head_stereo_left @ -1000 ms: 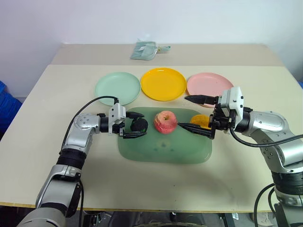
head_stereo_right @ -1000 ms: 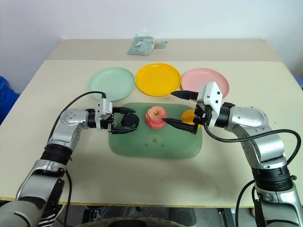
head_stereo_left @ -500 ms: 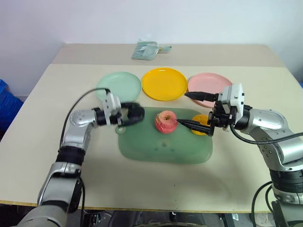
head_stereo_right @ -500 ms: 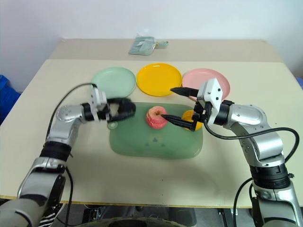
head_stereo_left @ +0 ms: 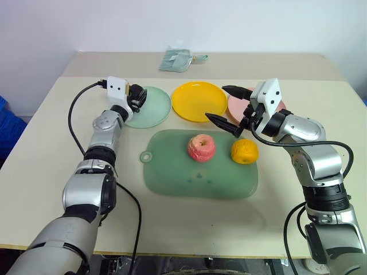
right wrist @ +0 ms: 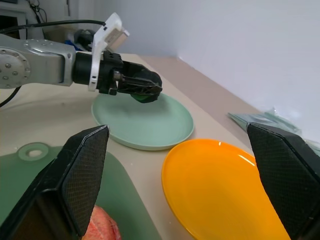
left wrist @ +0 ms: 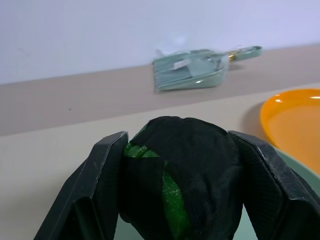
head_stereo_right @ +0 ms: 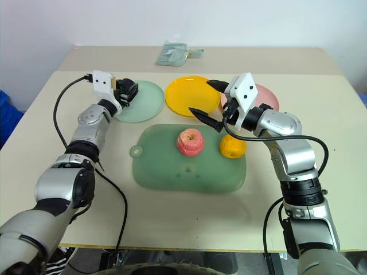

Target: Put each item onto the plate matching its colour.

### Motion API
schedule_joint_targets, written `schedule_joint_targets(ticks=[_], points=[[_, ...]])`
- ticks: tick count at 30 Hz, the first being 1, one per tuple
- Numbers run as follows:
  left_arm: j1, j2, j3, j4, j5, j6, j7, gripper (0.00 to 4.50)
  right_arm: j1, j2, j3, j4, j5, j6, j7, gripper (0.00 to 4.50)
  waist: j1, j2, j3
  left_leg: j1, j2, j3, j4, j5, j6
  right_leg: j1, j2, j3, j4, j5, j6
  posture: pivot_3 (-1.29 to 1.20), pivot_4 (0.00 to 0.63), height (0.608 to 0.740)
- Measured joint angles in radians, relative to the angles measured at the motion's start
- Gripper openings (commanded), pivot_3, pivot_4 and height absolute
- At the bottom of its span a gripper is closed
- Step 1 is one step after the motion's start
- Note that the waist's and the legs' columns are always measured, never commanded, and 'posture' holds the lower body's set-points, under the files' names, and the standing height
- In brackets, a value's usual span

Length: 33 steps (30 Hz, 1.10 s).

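Note:
My left gripper is shut on the dark green-black ball and holds it over the near-left part of the mint green plate. The ball shows between both black fingers. My right gripper stands open with nothing in it, raised over the gap between the yellow plate and the pink plate, which it partly hides. The pink-red apple and the orange lump lie apart on the green cutting board.
A small greenish dustpan lies at the table's far edge behind the plates. The three plates stand in a row just behind the cutting board. Bare tabletop lies to the left, right and front of the board.
My left gripper closed on the dark ball, lifted it off the cutting board and carried it back and left to the green plate. The right gripper rose away from the apple toward the plates.

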<state>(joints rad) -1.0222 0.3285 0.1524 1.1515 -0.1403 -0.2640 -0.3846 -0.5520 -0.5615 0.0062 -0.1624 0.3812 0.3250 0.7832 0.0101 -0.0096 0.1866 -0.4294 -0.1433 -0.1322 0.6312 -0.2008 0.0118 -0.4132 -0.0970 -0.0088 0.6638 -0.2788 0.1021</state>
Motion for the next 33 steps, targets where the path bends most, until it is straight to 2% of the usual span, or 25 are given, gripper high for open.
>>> schedule_joint_targets(ticks=[1,4,7,10,12,15,20,24,29,33], points=[[-0.004,-0.003,0.004,0.003,-0.002,-0.007,-0.002,4.45,0.000,0.000,0.000,-0.001,0.000,0.004,0.001,4.50,0.000,0.000,0.000,0.000,0.000,0.000,0.000,0.000,0.000,0.000,0.000,0.000,0.000,0.000,0.000,0.00,0.150,0.740],[-0.006,-0.005,0.023,0.002,-0.011,-0.032,-0.049,4.48,0.005,-0.004,0.000,-0.011,0.003,0.013,0.007,4.50,-0.002,0.000,0.000,0.000,0.000,0.000,0.000,0.000,0.000,0.000,0.000,0.000,0.000,0.000,0.000,0.00,0.150,0.740],[0.000,-0.004,0.038,-0.040,-0.052,-0.054,-0.178,4.48,0.012,-0.004,-0.002,-0.013,0.006,0.018,0.007,4.50,-0.006,0.000,0.000,0.000,0.000,0.000,0.000,0.000,0.000,0.000,0.000,0.000,0.000,0.000,0.000,0.00,0.150,0.740],[0.059,0.018,0.038,-0.214,-0.152,-0.022,-0.454,4.48,0.014,-0.006,-0.002,-0.031,0.033,0.061,0.021,4.50,-0.015,0.000,0.000,0.000,0.000,0.000,-0.001,0.000,0.000,0.000,0.000,0.000,0.000,0.000,0.000,0.00,0.150,0.740],[0.152,0.066,0.028,-0.382,-0.247,0.080,-0.671,4.48,0.019,-0.011,0.001,-0.062,0.064,0.122,0.030,4.50,-0.031,0.001,0.000,0.000,0.001,0.000,-0.001,0.000,0.000,0.000,0.000,0.001,0.000,0.000,0.000,0.00,0.150,0.740],[0.309,0.138,0.016,-0.598,-0.349,0.262,-0.865,4.48,0.021,-0.007,0.019,-0.080,0.085,0.198,0.027,4.50,-0.050,0.001,0.000,0.001,0.001,0.000,-0.002,0.000,0.000,-0.001,0.001,0.002,0.000,0.000,-0.001,0.00,0.150,0.740],[0.493,0.284,0.033,-0.882,-0.463,0.440,-0.975,4.48,-0.011,0.029,0.117,-0.103,0.064,0.248,0.024,4.50,-0.055,0.001,0.000,0.001,0.002,0.000,-0.003,0.000,0.000,-0.001,0.001,0.002,0.001,0.000,-0.001,0.00,0.150,0.740],[0.597,0.377,0.037,-1.012,-0.479,0.486,-1.027,4.48,-0.014,0.046,0.215,-0.092,-0.003,0.241,0.018,4.50,-0.037,0.002,-0.001,0.002,0.001,0.000,-0.002,0.000,0.000,0.000,0.001,0.002,0.000,0.000,-0.001,0.00,0.150,0.740],[0.661,0.391,0.023,-1.108,-0.479,0.515,-1.012,4.48,-0.020,0.042,0.303,-0.034,-0.103,0.200,0.039,4.50,-0.011,0.002,-0.001,0.002,0.001,0.000,-0.001,-0.003,0.004,-0.003,0.001,0.002,0.000,0.000,-0.001,0.00,0.150,0.740],[0.668,0.375,0.018,-1.176,-0.481,0.528,-0.970,4.48,-0.053,0.042,0.332,0.112,-0.189,0.152,0.035,4.50,-0.012,0.002,-0.001,0.003,0.001,0.000,-0.002,-0.002,0.003,-0.001,0.001,0.002,0.000,0.000,-0.001,0.00,0.150,0.740]])
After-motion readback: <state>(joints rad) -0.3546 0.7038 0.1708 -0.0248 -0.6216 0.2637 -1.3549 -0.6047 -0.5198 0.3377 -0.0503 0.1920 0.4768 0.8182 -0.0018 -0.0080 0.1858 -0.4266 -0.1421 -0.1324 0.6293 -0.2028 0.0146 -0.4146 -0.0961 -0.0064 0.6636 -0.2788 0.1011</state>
